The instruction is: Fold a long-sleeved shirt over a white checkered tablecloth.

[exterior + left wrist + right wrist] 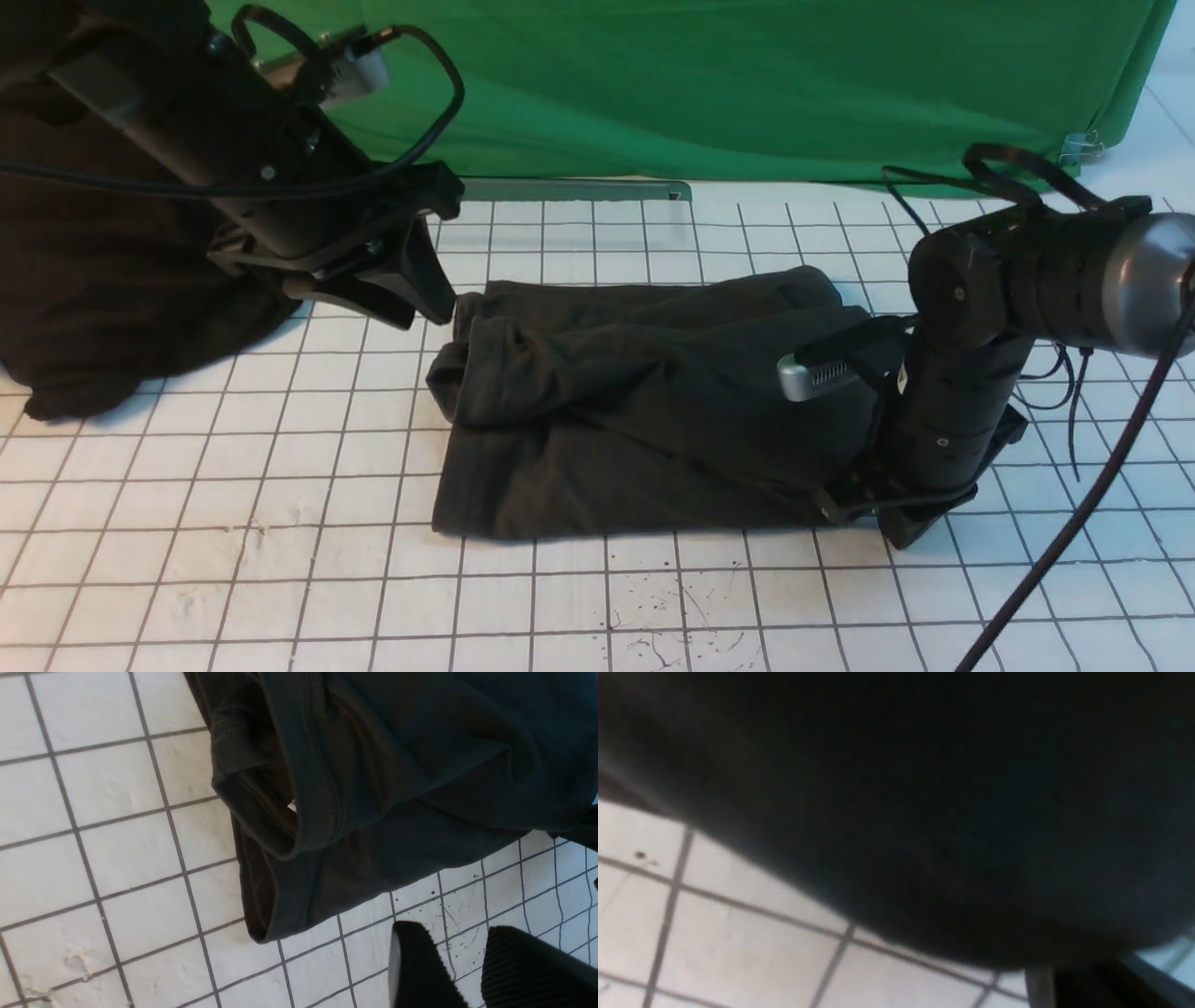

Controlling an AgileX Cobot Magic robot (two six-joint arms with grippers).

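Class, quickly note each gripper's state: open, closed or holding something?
Left gripper: jaws open, holding nothing.
Right gripper: jaws closed, apparently on the shirt.

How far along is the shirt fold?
Partly done, I'd say: the shirt is gathered into a rough, creased bundle on the checkered tablecloth. In hand: the right gripper is closed at its near right edge. Left: square up the uneven layers; the left gripper is open, off the cloth.
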